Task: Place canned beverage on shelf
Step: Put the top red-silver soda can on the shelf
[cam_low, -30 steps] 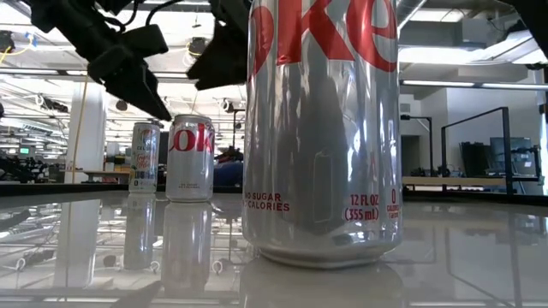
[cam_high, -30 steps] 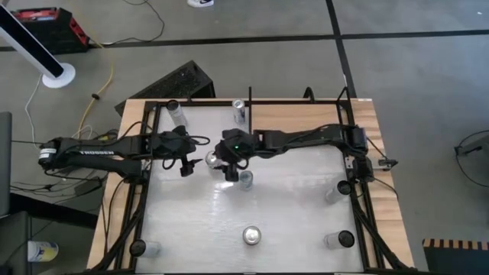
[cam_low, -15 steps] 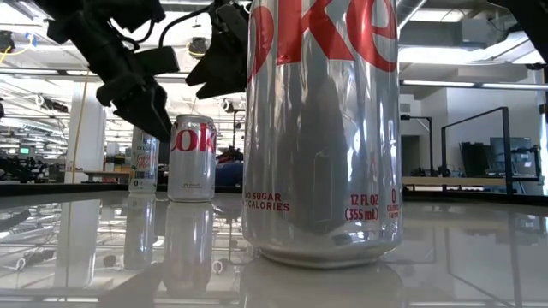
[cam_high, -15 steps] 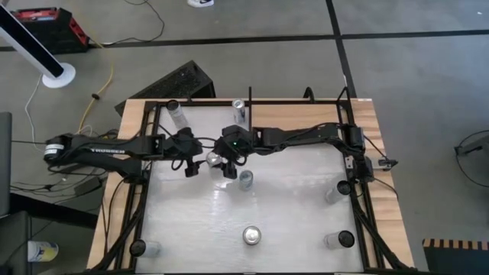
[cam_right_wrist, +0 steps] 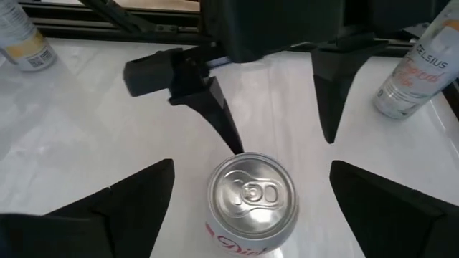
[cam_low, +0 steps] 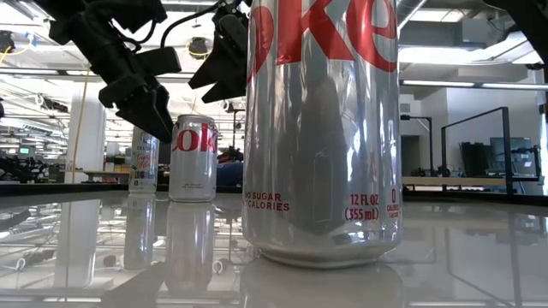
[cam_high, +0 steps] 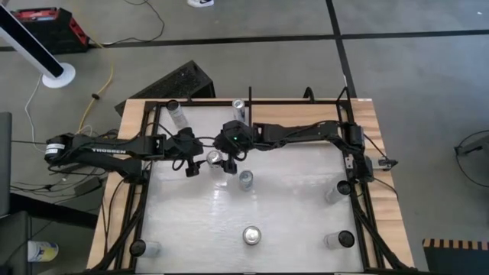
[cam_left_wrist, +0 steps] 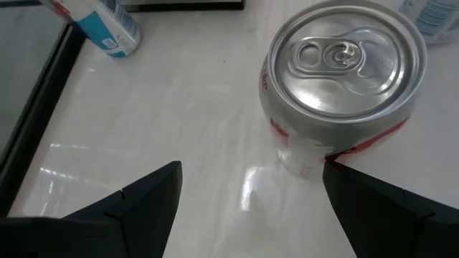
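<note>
2 arms, both reaching to mid-tabletop, nearer the back edge.
Left gripper (cam_high: 192, 162): claws apart, aimed at Coke can (cam_high: 215, 158), no contact. Left wrist view: can upright just ahead of fingers (cam_left_wrist: 143, 204).
Right gripper (cam_high: 225, 163): claws spread wide either side of the same can, gap on both sides, no grip.
Coke can upright on white tabletop (cam_high: 290, 206), between the 2 grippers, well apart from shelf (cam_high: 294, 114).
1 shelf, at back edge toward the right corner.
Silver-top cans: 4 total. Besides the Coke can:
- slim can (cam_high: 239, 107) at back edge, just beside shelf's left end
- 2nd can (cam_high: 245, 179) near centre, just beside right gripper
- 3rd can (cam_high: 251, 235) mid front edge

Printed slim drink cans: 4.
- back-left can (cam_high: 177, 113)
- front-left can (cam_high: 145, 248)
- front-right can (cam_high: 338, 241)
- right-edge can (cam_high: 336, 191)

Can't tell contents.
</note>
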Controlling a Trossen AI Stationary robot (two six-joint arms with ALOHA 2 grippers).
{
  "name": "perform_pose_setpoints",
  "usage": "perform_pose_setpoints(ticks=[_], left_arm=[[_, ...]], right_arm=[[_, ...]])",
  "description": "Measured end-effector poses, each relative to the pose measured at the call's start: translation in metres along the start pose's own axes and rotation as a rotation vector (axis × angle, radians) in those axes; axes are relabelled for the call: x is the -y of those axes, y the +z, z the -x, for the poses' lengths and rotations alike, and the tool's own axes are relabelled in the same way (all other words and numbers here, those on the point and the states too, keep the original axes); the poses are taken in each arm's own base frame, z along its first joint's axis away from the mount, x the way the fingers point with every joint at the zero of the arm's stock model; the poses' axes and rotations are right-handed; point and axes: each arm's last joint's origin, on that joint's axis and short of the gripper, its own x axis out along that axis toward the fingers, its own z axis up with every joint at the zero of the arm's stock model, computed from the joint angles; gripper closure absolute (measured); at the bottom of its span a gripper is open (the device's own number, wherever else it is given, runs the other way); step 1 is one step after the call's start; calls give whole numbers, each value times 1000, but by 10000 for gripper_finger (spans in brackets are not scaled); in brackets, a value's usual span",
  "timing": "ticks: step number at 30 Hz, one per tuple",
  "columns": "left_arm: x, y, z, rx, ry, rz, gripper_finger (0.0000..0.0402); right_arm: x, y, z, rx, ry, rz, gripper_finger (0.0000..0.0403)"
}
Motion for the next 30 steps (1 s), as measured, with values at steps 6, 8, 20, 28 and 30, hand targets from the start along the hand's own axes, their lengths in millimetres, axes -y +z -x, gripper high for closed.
perform_pose_setpoints(ticks=[6,8,20,28,30], left_arm=[[0,0,0,1,1,-3,79],[0,0,0,1,1,-3,79],[0,0,0,0,-6,-1,79],[0,0,0,2,-6,-5,79],[0,0,0,2,-6,-5,79]], right_arm=[[0,-1,-1,-1,-1,5,6],[0,-6,-14,14,-1,6,6],[1,-20,-29,-42,-18,-22,7],[1,-20,-29,-36,-22,-20,7],[1,-20,-29,-36,-22,-20,7]])
